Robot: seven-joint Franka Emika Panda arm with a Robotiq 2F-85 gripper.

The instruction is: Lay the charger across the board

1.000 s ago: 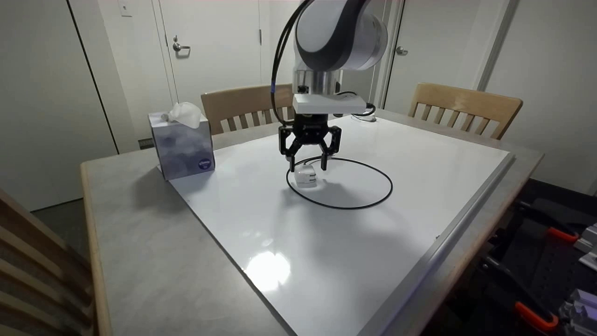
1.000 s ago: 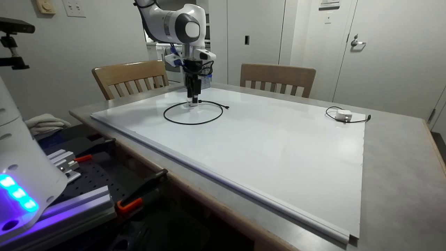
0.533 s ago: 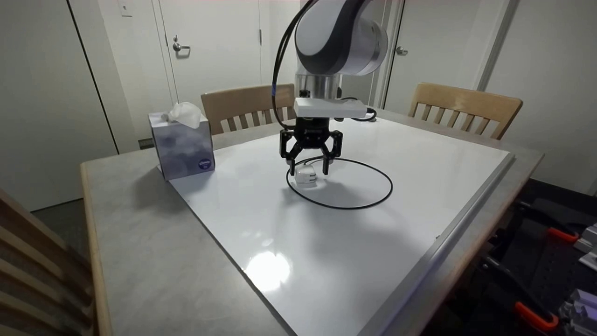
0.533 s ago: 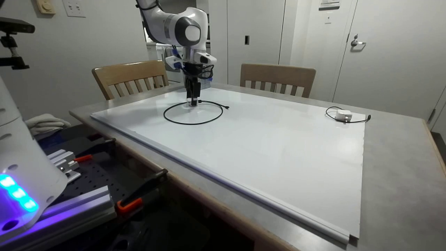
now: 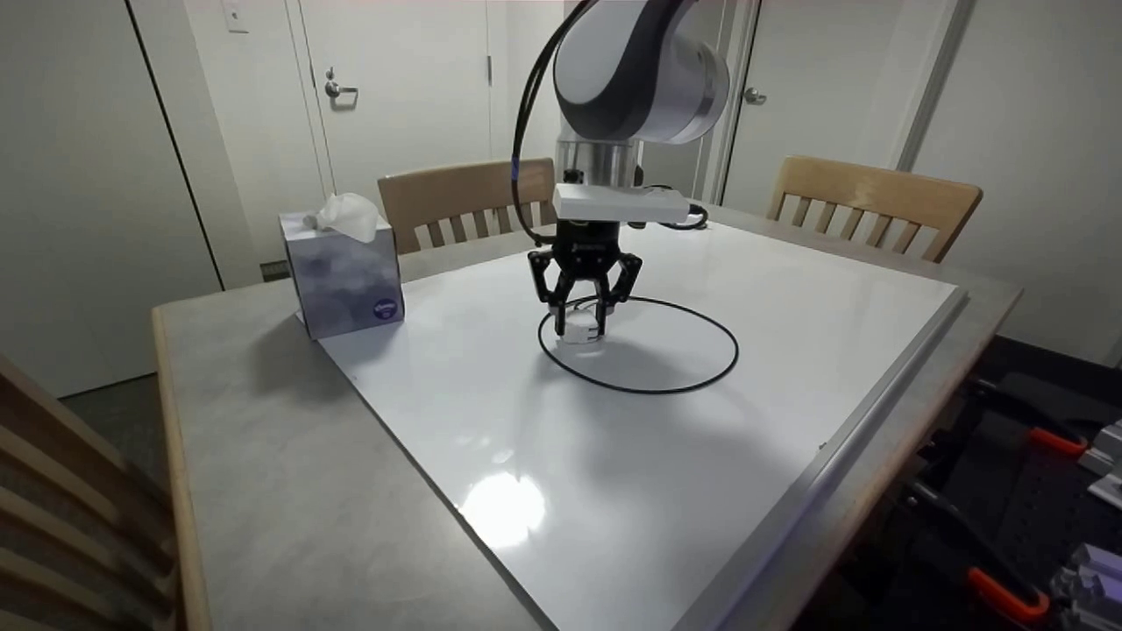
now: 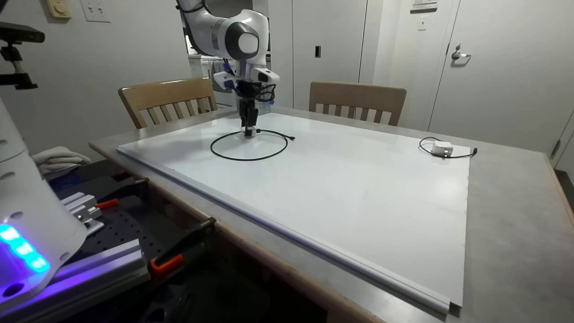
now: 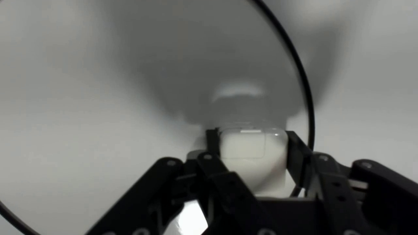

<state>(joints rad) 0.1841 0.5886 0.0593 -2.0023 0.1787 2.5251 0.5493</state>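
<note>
The charger's white plug block (image 5: pixel 579 328) stands on the glossy white board (image 5: pixel 771 289), near the end with the tissue box. Its black cable (image 5: pixel 657 392) lies in a wide loop on the board; the loop also shows in an exterior view (image 6: pixel 249 159) and in the wrist view (image 7: pixel 302 75). My gripper (image 5: pixel 580 331) points straight down with its fingers on both sides of the block. In the wrist view the gripper (image 7: pixel 252 142) is shut on the block (image 7: pixel 248 169), both fingers against its sides. The block's lower part is hard to see there.
A blue tissue box (image 5: pixel 344 280) stands at the board's corner. A second white plug block (image 6: pixel 442 148) with a short black cable lies at the opposite end. A raised metal ledge (image 6: pixel 287 231) runs along one board edge. Wooden chairs (image 6: pixel 358 96) stand around the table.
My gripper has come down slightly, and its fingers have closed from wide apart onto the plug block. The block has shifted a little between them. The cable loop has not visibly moved.
</note>
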